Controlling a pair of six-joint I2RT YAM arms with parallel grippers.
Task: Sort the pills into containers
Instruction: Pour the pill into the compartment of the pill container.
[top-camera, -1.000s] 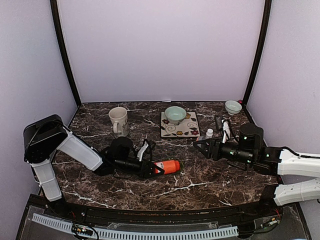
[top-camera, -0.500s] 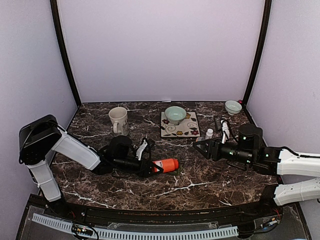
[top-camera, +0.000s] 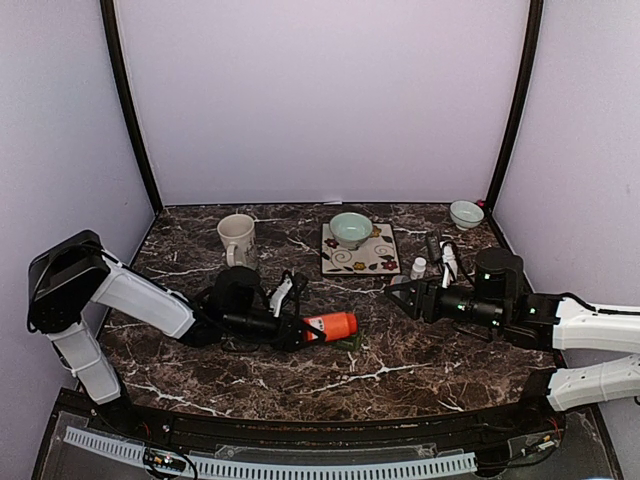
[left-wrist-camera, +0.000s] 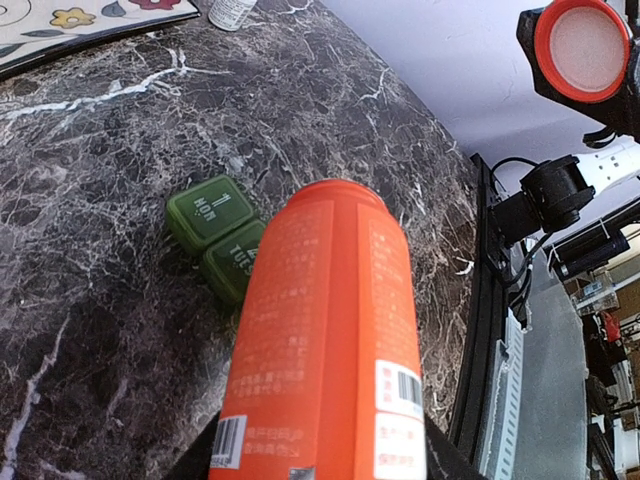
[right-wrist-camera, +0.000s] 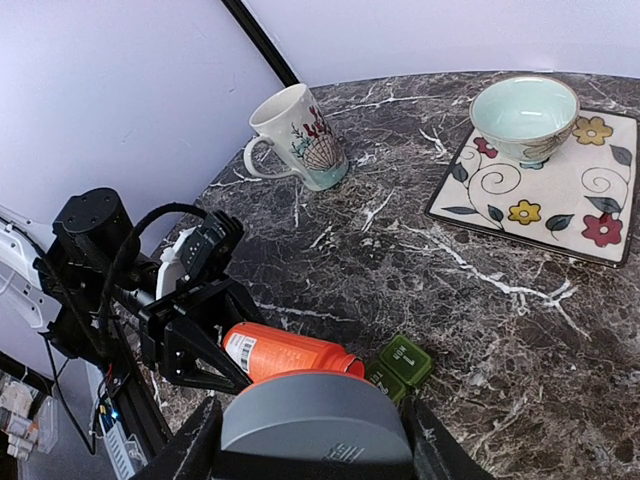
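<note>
A dark marble counter (top-camera: 420, 360). Near its middle, towards the front edge, lies the dark green pill box (left-wrist-camera: 212, 212), lids marked MON and TUE showing, the rest hidden. The left claw (top-camera: 297, 328) is clamped on an orange bottle (top-camera: 333, 326) held sideways, its far end above the pill box. The right claw (top-camera: 398, 293), right of centre, grips a round cap (right-wrist-camera: 310, 415). A mug (top-camera: 237, 240) stands near the back edge.

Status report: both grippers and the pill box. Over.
Left gripper shut on orange bottle, mouth at pill box. Right gripper shut on cap, held apart. Visible box lids closed.
</note>
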